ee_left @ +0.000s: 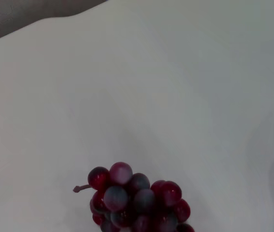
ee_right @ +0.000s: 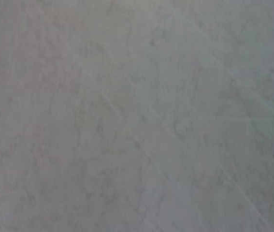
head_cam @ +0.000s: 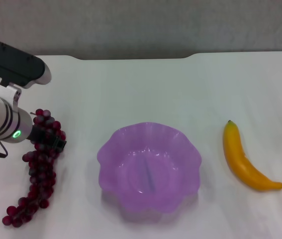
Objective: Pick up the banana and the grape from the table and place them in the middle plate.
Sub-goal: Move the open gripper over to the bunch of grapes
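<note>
The grape [head_cam: 37,169], a long dark red bunch, was seen lying on the table [head_cam: 145,84] at the robot's left, well apart from the middle plate [head_cam: 149,167]. Its upper end was met by the left gripper [head_cam: 48,137], dark fingers set right in among the top berries, though whether they were clamped on the bunch or slack could not be told. In the left wrist view the top of the bunch and its short stem were caught close by. The plate was seen to hold nothing. The banana [head_cam: 245,159] was left untouched to the plate's right. Step 1 of 2, the grape pickup, was judged to be in hand. A firm hold near the stem end would be called for, then a lift and a carry across to the plate. Of the right gripper, only a dark sliver at the far right edge was shown.
</note>
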